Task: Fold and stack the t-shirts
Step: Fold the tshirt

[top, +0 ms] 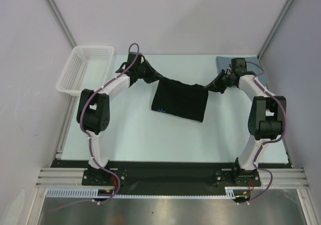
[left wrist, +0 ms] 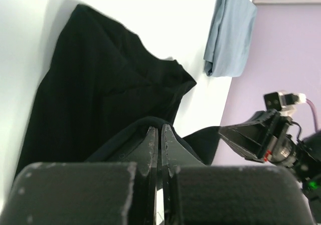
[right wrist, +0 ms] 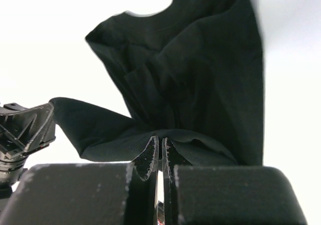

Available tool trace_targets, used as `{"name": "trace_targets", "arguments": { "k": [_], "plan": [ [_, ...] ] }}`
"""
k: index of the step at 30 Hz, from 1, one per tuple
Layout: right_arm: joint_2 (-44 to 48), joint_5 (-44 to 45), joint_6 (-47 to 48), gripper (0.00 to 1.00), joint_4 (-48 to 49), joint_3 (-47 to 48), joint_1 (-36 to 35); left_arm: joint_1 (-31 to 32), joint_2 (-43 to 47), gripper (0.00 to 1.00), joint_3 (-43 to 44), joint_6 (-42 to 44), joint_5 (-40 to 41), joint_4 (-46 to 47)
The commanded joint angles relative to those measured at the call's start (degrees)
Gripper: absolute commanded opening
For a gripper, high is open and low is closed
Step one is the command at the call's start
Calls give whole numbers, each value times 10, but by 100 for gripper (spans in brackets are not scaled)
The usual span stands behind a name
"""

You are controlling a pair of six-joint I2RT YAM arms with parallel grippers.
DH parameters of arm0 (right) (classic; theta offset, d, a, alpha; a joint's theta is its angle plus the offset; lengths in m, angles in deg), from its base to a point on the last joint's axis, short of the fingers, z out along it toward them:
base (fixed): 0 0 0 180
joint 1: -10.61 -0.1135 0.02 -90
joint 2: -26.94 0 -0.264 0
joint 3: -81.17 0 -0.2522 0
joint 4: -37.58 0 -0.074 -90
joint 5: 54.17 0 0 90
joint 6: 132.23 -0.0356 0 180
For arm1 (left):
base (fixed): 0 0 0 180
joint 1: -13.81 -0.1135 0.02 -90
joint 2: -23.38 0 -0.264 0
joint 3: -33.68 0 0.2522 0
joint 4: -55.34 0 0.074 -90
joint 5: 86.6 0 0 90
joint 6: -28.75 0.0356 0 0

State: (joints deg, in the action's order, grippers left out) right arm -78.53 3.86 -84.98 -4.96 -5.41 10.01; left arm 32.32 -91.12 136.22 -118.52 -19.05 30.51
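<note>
Status of fold-and-stack: my left pincer [left wrist: 159, 134] has its jaws together, clamped on an edge of the black t-shirt [top: 180, 102]; my right pincer [right wrist: 159, 145] likewise, jaws together on the opposite end of the same edge; the cloth between them sags in a shallow arc above the worktop [top: 150, 139]. The shirt's lower part lies around the middle of the worktop, towards the far edge, with the small starburst mark [top: 160, 110] showing at its near left corner; the cloth is bunched and creased, not squared. The grey-blue t-shirt [top: 224, 63] sits at the far right corner of the worktop, well apart from the black one; from the left wrist view it looks compact and folded, so I judge that half done. Left to do, as I read it: finish folding the black shirt, flatten it, then set one shirt on the other; no stack exists yet. Count: t-shirts, two (one black, one grey-blue); pincers, two, both on the black shirt; white mesh basket [top: 83, 69], one, at the far left corner, nothing visible in it.
</note>
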Motion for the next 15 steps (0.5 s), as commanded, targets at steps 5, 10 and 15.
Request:
{"name": "trace_targets", "arguments": {
  "k": [5, 10, 15],
  "plan": [
    [-33, -12, 13, 0, 4, 31, 22, -5, -56, 0, 60, 9, -51, 74],
    [-59, -4, 12, 0, -6, 59, 31, -5, -94, 0, 91, -2, -58, 84],
    [-96, -12, 17, 0, -1, 94, 35, -9, -120, 0, 110, 5, -45, 76]
  ]
}}
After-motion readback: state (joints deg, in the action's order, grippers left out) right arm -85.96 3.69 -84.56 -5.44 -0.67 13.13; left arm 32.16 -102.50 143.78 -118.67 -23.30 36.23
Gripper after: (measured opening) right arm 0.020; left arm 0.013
